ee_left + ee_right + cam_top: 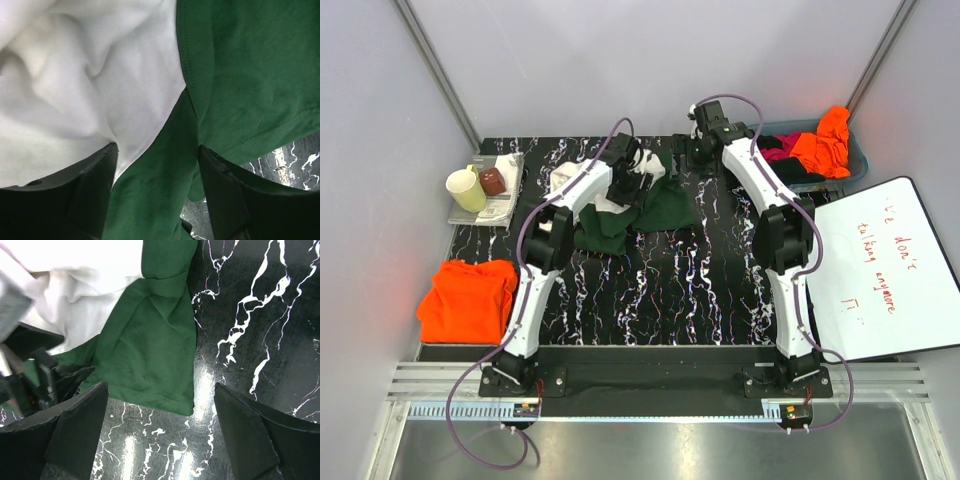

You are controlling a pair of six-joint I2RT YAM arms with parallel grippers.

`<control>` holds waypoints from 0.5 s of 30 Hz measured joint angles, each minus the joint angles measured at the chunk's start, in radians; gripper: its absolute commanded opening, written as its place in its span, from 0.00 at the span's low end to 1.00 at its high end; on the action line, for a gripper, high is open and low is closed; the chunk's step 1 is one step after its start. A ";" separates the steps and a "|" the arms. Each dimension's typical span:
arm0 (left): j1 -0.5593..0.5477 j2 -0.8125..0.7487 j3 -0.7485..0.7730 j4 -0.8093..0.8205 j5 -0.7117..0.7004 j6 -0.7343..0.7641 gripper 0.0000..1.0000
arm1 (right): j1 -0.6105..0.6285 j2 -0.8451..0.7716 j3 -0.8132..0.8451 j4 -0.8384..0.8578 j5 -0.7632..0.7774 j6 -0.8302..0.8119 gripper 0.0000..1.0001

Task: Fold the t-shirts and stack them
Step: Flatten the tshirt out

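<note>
The cream t-shirt with dark green sleeves (655,205) lies crumpled at the back middle of the marbled black table (670,290). My left gripper (632,182) is down on it. In the left wrist view its jaws (157,146) stand apart, with a fold of green sleeve (150,200) between them and cream cloth (90,75) beyond. My right gripper (696,150) hovers open just to the right of the shirt's back end. The right wrist view shows a green sleeve (150,350) lying flat in front of its empty jaws (160,386). A folded orange t-shirt (468,298) rests at the left edge.
A grey bin (855,160) at the back right holds orange (825,140), magenta (780,150) and black shirts. A white board with red writing (885,265) lies to the right. At the back left is a tray (510,190) with a yellow mug (467,188) and a brown object (492,181).
</note>
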 measured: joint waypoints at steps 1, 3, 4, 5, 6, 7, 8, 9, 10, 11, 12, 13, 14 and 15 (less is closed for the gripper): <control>-0.002 0.004 0.001 0.000 0.000 0.000 0.58 | 0.000 -0.005 -0.001 0.000 0.000 -0.002 0.94; -0.005 0.008 0.005 -0.001 0.000 -0.001 0.27 | 0.000 -0.013 -0.001 0.000 0.000 -0.005 0.94; -0.007 0.010 0.010 0.000 -0.002 -0.002 0.14 | 0.000 -0.019 -0.001 0.000 0.000 -0.006 0.94; -0.008 0.012 0.014 0.000 -0.003 -0.005 0.00 | 0.000 -0.022 0.000 0.000 0.000 -0.008 0.94; -0.008 0.013 0.020 0.000 -0.005 -0.002 0.00 | 0.000 -0.024 0.000 0.000 0.000 -0.010 0.94; -0.008 0.014 0.024 0.000 -0.008 -0.002 0.00 | 0.000 -0.024 0.004 0.000 0.000 -0.012 0.94; -0.010 0.014 0.027 0.000 -0.011 -0.002 0.00 | 0.000 -0.024 0.008 -0.001 0.000 -0.013 0.94; -0.010 0.014 0.028 0.000 -0.016 -0.005 0.00 | 0.000 -0.024 0.011 -0.004 -0.001 -0.013 0.94; -0.011 0.014 0.029 0.000 -0.023 -0.006 0.00 | 0.000 -0.024 0.014 -0.008 -0.002 -0.013 0.94; -0.011 0.014 0.029 0.000 -0.032 -0.006 0.00 | -0.001 -0.024 0.019 -0.013 -0.002 -0.013 0.94; -0.011 0.013 0.029 -0.001 -0.042 -0.006 0.00 | -0.001 -0.024 0.021 -0.017 -0.003 -0.013 0.94; -0.011 0.009 0.029 -0.001 -0.055 -0.006 0.00 | -0.001 -0.024 0.023 -0.021 -0.005 -0.013 0.94; -0.011 0.002 0.029 0.000 -0.070 -0.006 0.00 | -0.001 -0.024 0.023 -0.025 -0.008 -0.013 0.93; -0.011 -0.012 0.025 0.001 -0.087 -0.007 0.00 | -0.001 -0.024 0.022 -0.027 -0.010 -0.013 0.93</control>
